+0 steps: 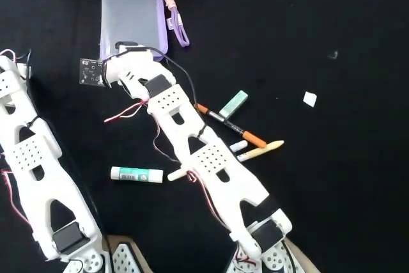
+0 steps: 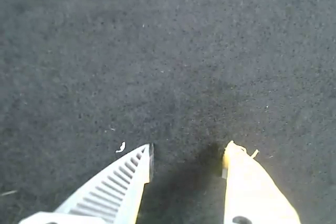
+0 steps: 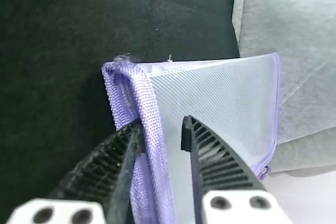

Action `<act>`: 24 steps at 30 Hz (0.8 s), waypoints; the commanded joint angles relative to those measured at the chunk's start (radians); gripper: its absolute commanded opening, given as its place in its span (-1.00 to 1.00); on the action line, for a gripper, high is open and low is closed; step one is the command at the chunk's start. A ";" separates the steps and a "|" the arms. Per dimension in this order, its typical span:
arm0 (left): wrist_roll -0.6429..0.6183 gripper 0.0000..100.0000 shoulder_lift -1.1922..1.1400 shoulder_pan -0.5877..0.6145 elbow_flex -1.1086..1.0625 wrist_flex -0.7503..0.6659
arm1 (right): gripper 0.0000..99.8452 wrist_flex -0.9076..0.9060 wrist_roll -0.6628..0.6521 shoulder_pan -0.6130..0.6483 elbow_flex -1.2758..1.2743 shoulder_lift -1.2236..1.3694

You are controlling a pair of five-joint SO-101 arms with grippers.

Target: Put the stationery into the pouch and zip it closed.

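Far side of the black cloth-covered table (image 1: 332, 36): purple-trimmed translucent plastic pouch (image 1: 131, 11), lying flat, with a purple wrist strap (image 1: 179, 30) trailing beside it.

Right gripper (image 3: 161, 127) at the pouch's near edge. Black ribbed jaws part open around the purple woven trim, one finger outside the band, the other against the clear face. That corner looks raised off the cloth.

Left gripper (image 2: 189, 148) well apart from all this, over bare cloth, white jaws spread, holding nothing.

Loose mid-table, none of it in the pouch:
- white glue stick with green label (image 1: 136, 174), just beside the right arm
- orange-tipped black marker (image 1: 230, 123)
- mint-green eraser (image 1: 234, 103), close against the marker
- pale yellow pen (image 1: 262, 150)
- small white piece (image 1: 238, 146) next to that pen; cannot tell what
- white scrap (image 1: 310, 99), off on its own

Handling, by judgement:
- Pouch probably light and limp, slick on the plastic face. Woven trim the better bite. Likely to slide across the cloth rather than open under a one-sided pull, so worth pinning one lip while the other arm loads. Zip pull not made out.
- Pens and glue stick stiff, round, apt to roll. Best taken across the barrel near mid-length.
- Eraser short and blocky, probably the easy one.
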State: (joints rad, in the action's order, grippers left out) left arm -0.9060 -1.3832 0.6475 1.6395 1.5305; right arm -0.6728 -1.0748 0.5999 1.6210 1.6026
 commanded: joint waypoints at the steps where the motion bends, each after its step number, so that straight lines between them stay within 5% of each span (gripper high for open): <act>1: -0.009 -0.53 0.015 0.010 0.025 -0.015 | -0.75 0.061 -0.087 -0.014 0.054 0.018; 7: -0.009 -0.53 0.015 0.012 0.025 -0.015 | -0.97 0.147 -0.127 -0.012 0.058 0.054; 13: -0.009 -0.53 0.015 0.012 0.025 -0.015 | -0.98 0.143 -0.169 -0.012 0.058 0.051; 24: -0.011 -0.53 0.015 0.013 0.022 -0.040 | -0.98 -0.304 -0.025 0.032 0.054 -0.228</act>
State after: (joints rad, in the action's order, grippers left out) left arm -0.9106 -1.3832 0.6475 1.6395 1.5060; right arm -0.8738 -1.1500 0.6061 1.6379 1.5198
